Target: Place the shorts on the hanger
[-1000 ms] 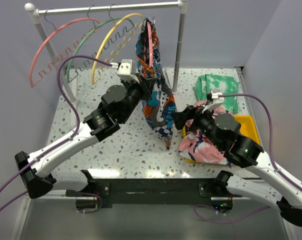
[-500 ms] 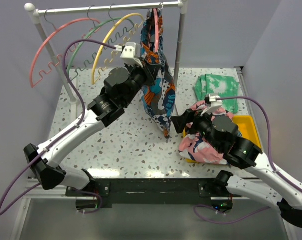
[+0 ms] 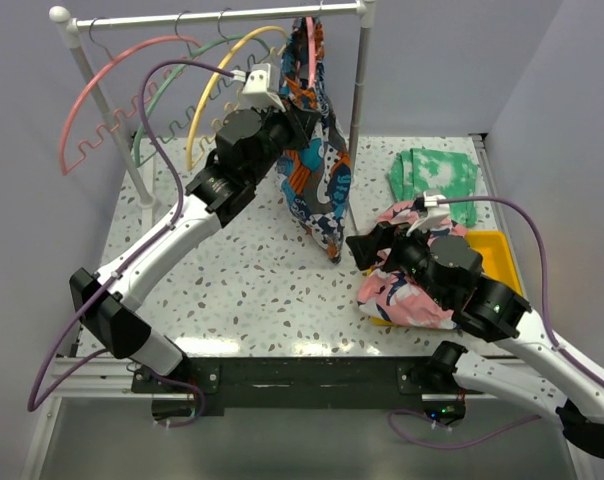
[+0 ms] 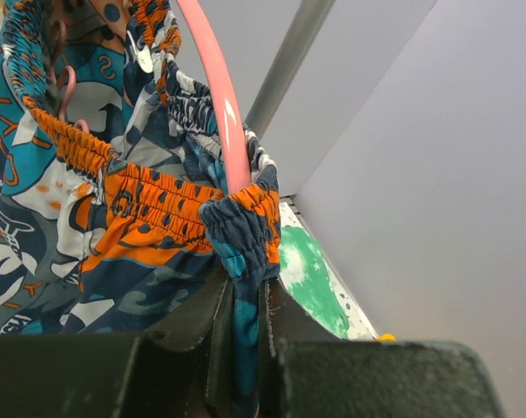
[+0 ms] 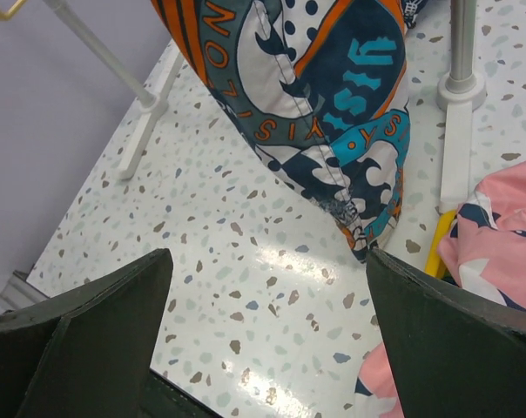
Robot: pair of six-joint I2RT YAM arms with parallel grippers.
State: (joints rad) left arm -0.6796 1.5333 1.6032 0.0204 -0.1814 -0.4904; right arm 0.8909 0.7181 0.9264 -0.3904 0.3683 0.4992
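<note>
Shorts [image 3: 317, 180] = soft, light cloth, no stiffness. They drape long & limp from the R end of the rail [image 3: 212, 15], by the post. Lower tip hangs close to the worktop [image 3: 242, 280]; can't tell if it touches. The elastic waistband is bunched, so it gives a thick ridge to pinch. The rest of the fabric is thin and prob. slides on smooth plastic.

Hanger [image 4: 219, 104] is hard, slick, coral-pink. In the L wrist view its arm runs thru the waistband opening w/ cloth gathered round it. The hook shows above the cloth in the top view, hooked over the rail.

L pincer [image 4: 243, 305]: pressed together on a fold of waistband just below the hanger arm. Good spot, since it's the elastic edge and not loose leg cloth. Risk, IMO: let go w/ the weight lopsided & the shorts may slip off the arm.

R pincer [image 3: 360, 245]: spread wide, holds nothing, well above the worktop beside the pink floral garment [image 3: 407, 290], facing the shorts' lower end. If a 2nd hold is needed, take the opposite side of the waistband, not the hem.
</note>
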